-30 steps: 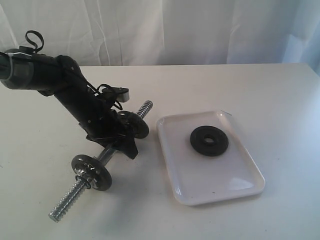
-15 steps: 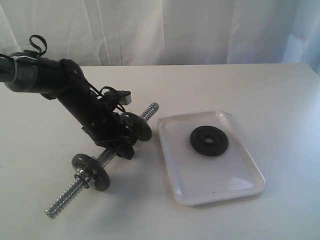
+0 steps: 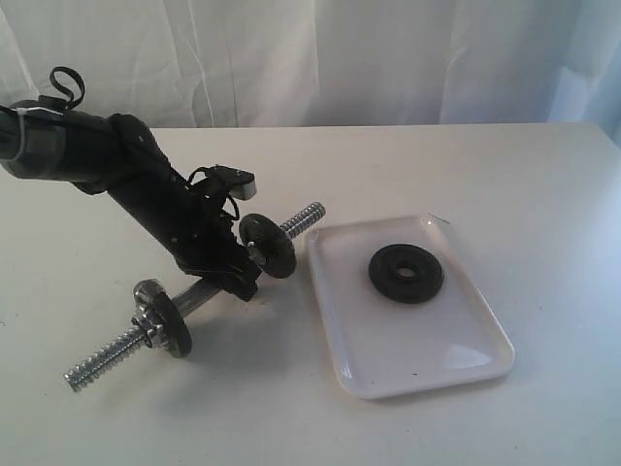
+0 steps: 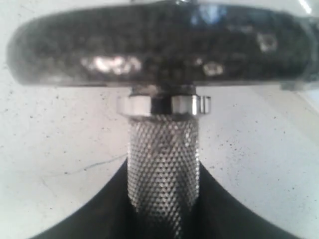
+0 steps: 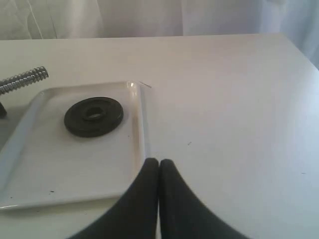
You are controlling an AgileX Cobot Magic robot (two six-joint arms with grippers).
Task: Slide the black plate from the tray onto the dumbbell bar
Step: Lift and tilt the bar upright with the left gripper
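Note:
The black plate [image 3: 406, 273] lies flat on the white tray [image 3: 427, 384], in its far half. The dumbbell bar [image 3: 97, 362] slants across the table left of the tray, carrying two shiny black discs [image 3: 163, 317] [image 3: 267, 245]. Its far threaded end [image 3: 307, 219] is raised close to the tray's far left corner. My left gripper [image 3: 236, 280] is shut on the bar's middle between the discs. In the left wrist view the knurled bar [image 4: 163, 149] sits between the jaws of the left gripper [image 4: 163, 172], below a disc [image 4: 159, 45]. My right gripper [image 5: 159, 162] is shut and empty beside the tray's rim [image 5: 141, 124], with the plate [image 5: 93, 116] and the bar's tip [image 5: 25, 79] beyond it.
A white curtain [image 3: 320, 58] hangs behind the white table [image 3: 543, 194]. The left arm's black body [image 3: 146, 194] leans over the table's left part. Bare tabletop lies right of and behind the tray.
The left gripper has closed on the bar's middle. The bar has swung and tilted: its far end rose toward the tray's corner, its near end slid left. The plate and tray stayed still.

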